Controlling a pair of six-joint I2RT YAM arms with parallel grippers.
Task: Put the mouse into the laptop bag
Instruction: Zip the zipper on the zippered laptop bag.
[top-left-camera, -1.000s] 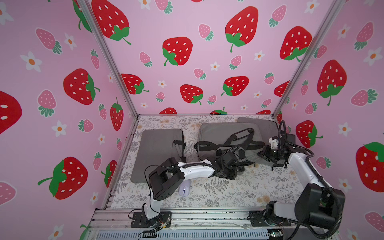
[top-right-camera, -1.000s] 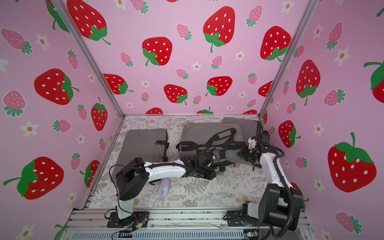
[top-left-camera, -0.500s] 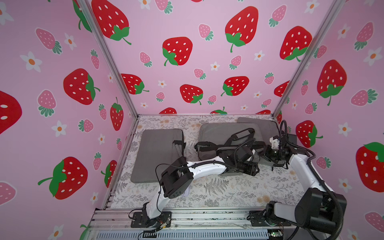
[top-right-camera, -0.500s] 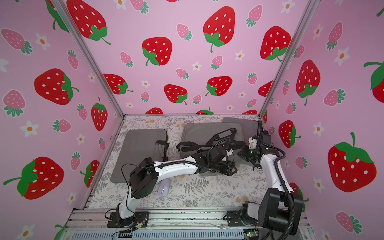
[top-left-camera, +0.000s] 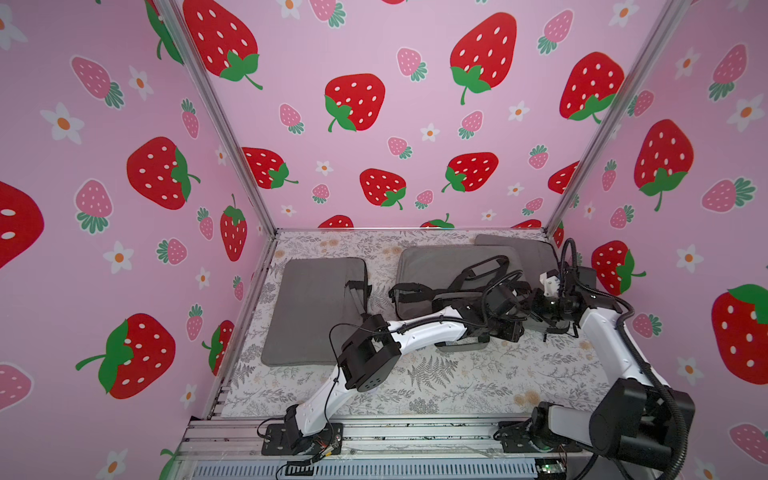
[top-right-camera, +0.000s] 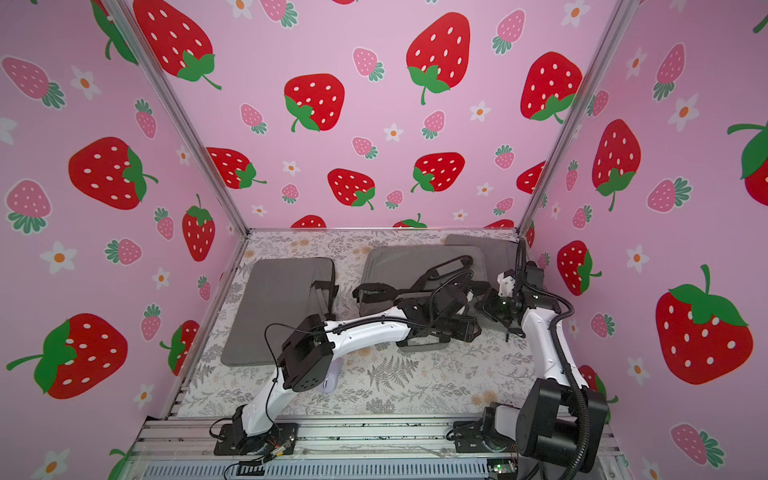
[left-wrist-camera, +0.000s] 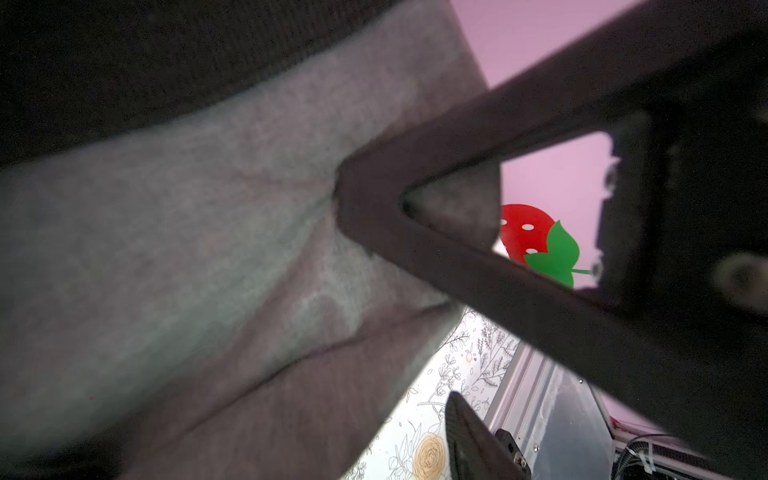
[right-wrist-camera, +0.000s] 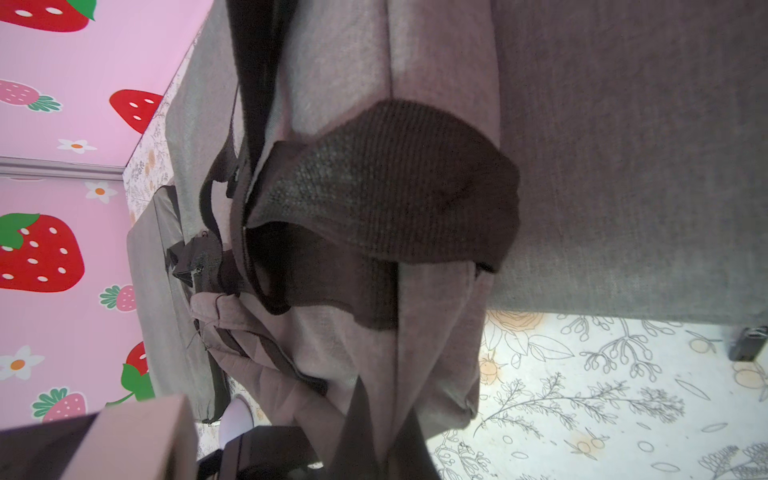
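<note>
At the laptop bag, right gripper jaws are closed tight; left gripper jaws are apart, but how wide their spread is cannot be told.

We are finding no text, label, brand, number or sign that can be read in any view. The laptop bag is showing plain grey fabric, and the walls are carrying only a strawberry and flower print.
</note>
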